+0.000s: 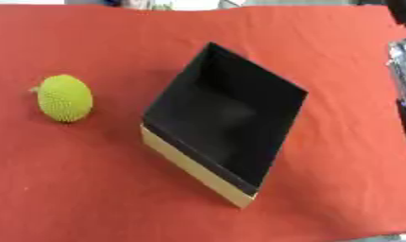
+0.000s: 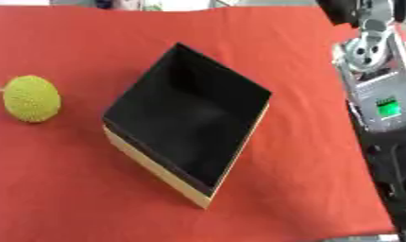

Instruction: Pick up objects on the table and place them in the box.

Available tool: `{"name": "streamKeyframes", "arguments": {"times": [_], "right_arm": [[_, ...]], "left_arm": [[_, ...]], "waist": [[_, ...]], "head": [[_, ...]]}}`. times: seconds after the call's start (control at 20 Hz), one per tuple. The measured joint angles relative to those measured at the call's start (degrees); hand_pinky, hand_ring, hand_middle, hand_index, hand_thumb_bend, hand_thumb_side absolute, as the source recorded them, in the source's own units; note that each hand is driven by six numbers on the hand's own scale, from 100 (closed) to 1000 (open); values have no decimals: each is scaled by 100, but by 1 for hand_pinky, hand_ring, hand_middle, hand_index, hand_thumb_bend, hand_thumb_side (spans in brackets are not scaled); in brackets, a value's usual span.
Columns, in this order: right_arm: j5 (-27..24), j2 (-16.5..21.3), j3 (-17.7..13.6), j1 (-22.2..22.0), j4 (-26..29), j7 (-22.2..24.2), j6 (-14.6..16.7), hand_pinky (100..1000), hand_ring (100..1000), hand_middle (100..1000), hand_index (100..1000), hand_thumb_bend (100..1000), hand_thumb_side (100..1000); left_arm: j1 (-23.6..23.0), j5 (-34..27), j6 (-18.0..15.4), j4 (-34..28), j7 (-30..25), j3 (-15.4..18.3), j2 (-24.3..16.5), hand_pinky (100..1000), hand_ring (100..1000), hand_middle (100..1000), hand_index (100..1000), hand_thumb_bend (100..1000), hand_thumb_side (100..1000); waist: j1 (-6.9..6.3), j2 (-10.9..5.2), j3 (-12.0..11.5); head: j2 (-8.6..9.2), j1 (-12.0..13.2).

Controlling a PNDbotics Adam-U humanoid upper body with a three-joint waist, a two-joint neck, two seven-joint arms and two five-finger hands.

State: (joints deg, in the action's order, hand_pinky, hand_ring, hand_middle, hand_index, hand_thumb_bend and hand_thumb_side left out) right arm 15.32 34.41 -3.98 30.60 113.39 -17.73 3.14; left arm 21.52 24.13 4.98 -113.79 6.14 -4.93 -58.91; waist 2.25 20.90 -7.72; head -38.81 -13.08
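Note:
A yellow-green, bumpy ball (image 1: 64, 98) lies on the red cloth at the left, apart from the box. The box (image 1: 225, 120) stands at the middle, turned cornerwise, with a black inside and pale tan outer walls (image 1: 190, 168). I see nothing inside it. My right arm (image 2: 376, 80), silver with a small green display, runs down the right edge in the right eye view. A dark shape below it is my right forearm (image 2: 396, 182), well clear of the box. My left hand shows in no view.
The red cloth (image 1: 90, 189) covers the whole table and ends at the right beside my arm. Blurred things stand beyond the far edge (image 2: 140, 4).

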Motion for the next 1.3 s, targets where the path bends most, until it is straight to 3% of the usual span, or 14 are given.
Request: {"name": "streamKeyframes", "arguments": {"times": [0.3, 0.6, 1.3], "right_arm": [[-44, -42, 68, 15, 0, 58, -9, 705, 639, 513, 642, 100, 723], [-74, -44, 89, 19, 0, 89, -2, 705, 640, 513, 643, 100, 723], [-84, -50, 118, 20, 0, 103, -12, 706, 640, 512, 644, 100, 724]], "left_arm": [[422, 28, 82, 0, -1390, -600, -1, 861, 812, 809, 921, 395, 688], [620, -287, -2, 0, -2223, -998, -1, 873, 825, 822, 930, 416, 657], [906, -552, -116, 0, -2451, -1298, 38, 886, 850, 854, 936, 425, 628]], "waist": [[-1, 0, 44], [-26, 0, 63], [-40, -1, 66]], "head": [[1, 97], [1, 139], [-2, 142]]}}
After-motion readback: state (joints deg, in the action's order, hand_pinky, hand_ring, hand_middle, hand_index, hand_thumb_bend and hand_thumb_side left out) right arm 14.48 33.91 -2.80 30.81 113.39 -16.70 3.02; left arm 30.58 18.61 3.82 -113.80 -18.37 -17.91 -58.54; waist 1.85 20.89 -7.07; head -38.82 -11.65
